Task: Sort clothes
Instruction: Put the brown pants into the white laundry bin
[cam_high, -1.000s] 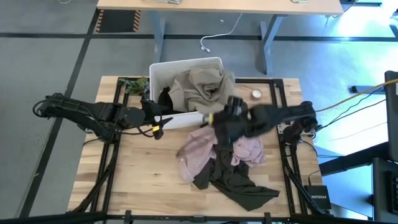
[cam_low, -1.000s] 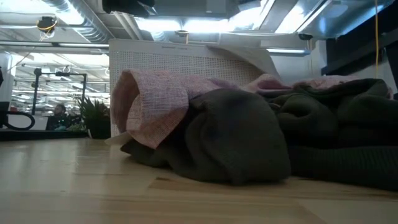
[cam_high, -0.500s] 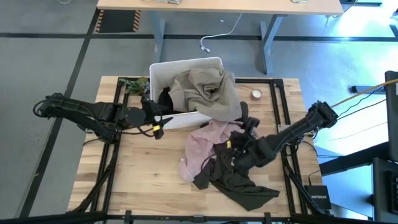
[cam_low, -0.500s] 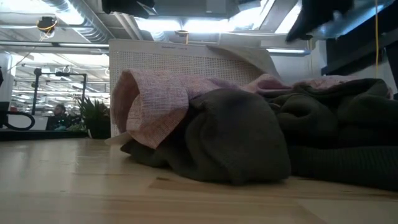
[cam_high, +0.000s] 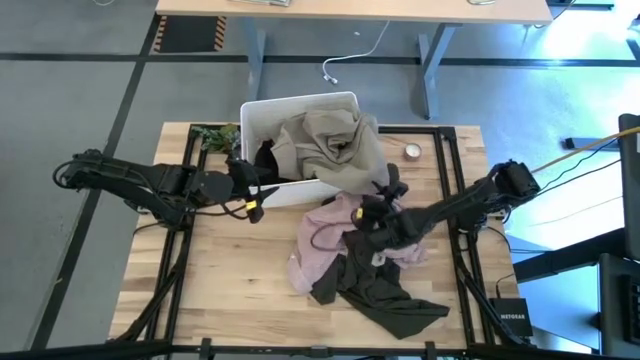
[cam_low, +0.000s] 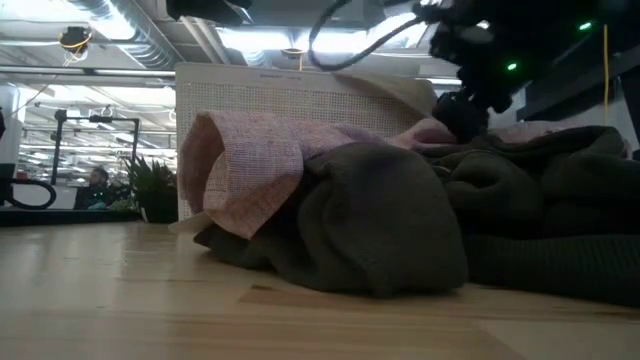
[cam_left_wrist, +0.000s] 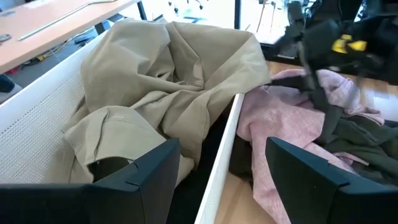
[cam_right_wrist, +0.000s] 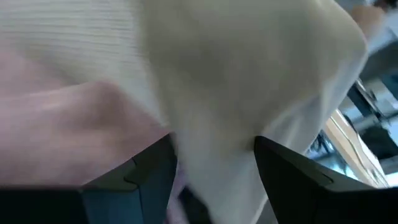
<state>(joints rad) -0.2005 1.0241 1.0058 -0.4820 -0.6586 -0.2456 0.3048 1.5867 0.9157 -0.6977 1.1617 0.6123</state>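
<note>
The right gripper (cam_high: 368, 212) is above the dusty pink garment (cam_high: 322, 240) near the middle of the bench, just in front of the white bin (cam_high: 262, 112). In its own wrist view the two dark fingers (cam_right_wrist: 292, 171) are seen spread apart, with pale beige and pink cloth filling the gap, though whether any fabric is actually pinched cannot be told from so blurred a view. In the low view the gripper's dark body is seen above the top of the pile, behind the olive-grey garment (cam_low: 400, 225).

The left gripper (cam_high: 252, 190) is held beside the bin's front wall, toward the bench's left edge. Its fingers (cam_left_wrist: 134, 174) are spread wide and nothing is held between them; they are pointed at the beige-tan garment (cam_left_wrist: 161, 74).

The beige-tan garment is heaped in the bin at the bench's back edge and is draped over the bin's front right corner. A black garment (cam_high: 265, 158) is partly seen inside the bin at its left side. The pink garment is spread on the wood in front of the bin, and the olive-grey garment lies against it and partly over it, trailing toward the front right corner. A small plant (cam_high: 213, 136) sits at the back left corner and a small round object (cam_high: 412, 152) near the back right.
</note>
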